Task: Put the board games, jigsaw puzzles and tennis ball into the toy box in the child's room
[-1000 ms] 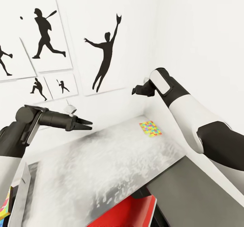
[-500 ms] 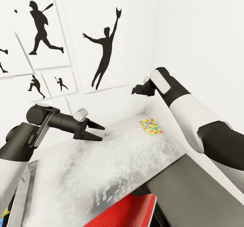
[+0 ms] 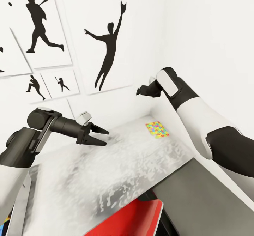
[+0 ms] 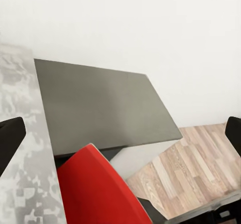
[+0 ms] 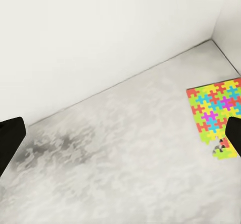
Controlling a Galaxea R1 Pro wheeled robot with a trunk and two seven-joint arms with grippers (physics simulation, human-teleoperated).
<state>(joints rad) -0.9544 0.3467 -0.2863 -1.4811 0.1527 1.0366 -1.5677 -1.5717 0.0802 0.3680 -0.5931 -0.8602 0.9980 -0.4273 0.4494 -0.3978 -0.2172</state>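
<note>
One jigsaw puzzle, a flat multicoloured slab, lies on the pale table near its far right corner by the wall. My right gripper hangs open above the table, up and to the left of the puzzle, holding nothing. My left gripper is open and empty over the table's left half, fingers pointing right. A light grey wall that looks like the toy box shows at the lower left edge, with a scrap of colour beside it.
A red chair is tucked under the table's near edge. A lower dark-grey-topped cabinet adjoins the table on the right. White walls with black sports prints close off the back; wood-plank floor lies beyond the cabinet.
My left gripper has swung right and slightly down over the table, its fingers now plainly spread. The camera has turned a little, shifting the prints. The right arm has barely moved.
</note>
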